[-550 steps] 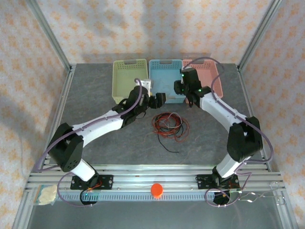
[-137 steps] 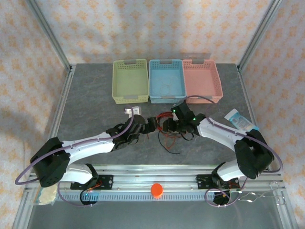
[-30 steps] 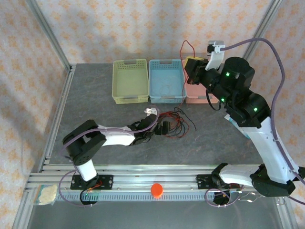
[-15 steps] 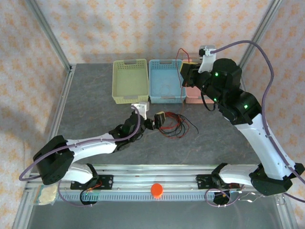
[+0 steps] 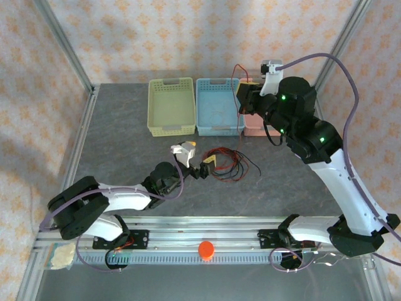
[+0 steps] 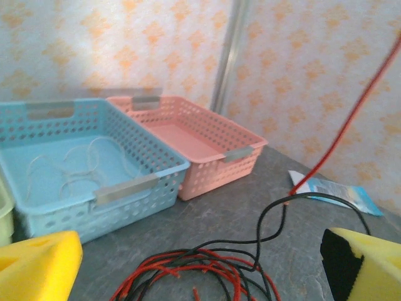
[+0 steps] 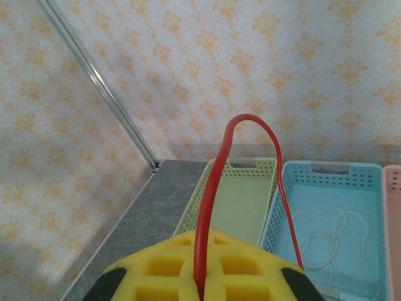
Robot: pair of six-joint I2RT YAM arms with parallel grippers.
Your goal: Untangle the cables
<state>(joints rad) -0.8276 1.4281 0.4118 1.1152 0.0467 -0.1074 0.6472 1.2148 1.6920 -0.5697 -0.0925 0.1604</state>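
Note:
A loose tangle of red and black cables [image 5: 227, 165] lies on the grey table in front of the baskets. My left gripper [image 5: 196, 158] is open just left of the tangle, its yellow pads [image 6: 39, 263] wide apart with the cables [image 6: 200, 273] lying between and ahead of them, untouched. High over the blue and pink baskets, my right gripper [image 5: 244, 100] is shut on a red cable [image 7: 216, 182]. That strand loops above the jaws [image 5: 235, 70] and runs taut down to the pile [image 6: 351, 119]. A faint whitish cable [image 7: 332, 235] lies coiled in the blue basket [image 5: 219, 106].
Three baskets stand in a row at the back: yellow-green [image 5: 170, 106], blue, and pink [image 6: 188, 135]. A white and blue packet [image 6: 332, 188] lies on the table right of the pile. Aluminium frame posts and patterned walls enclose the table.
The left gripper drew back off the pile and stayed open. The right gripper moved much higher, still gripping the red cable.

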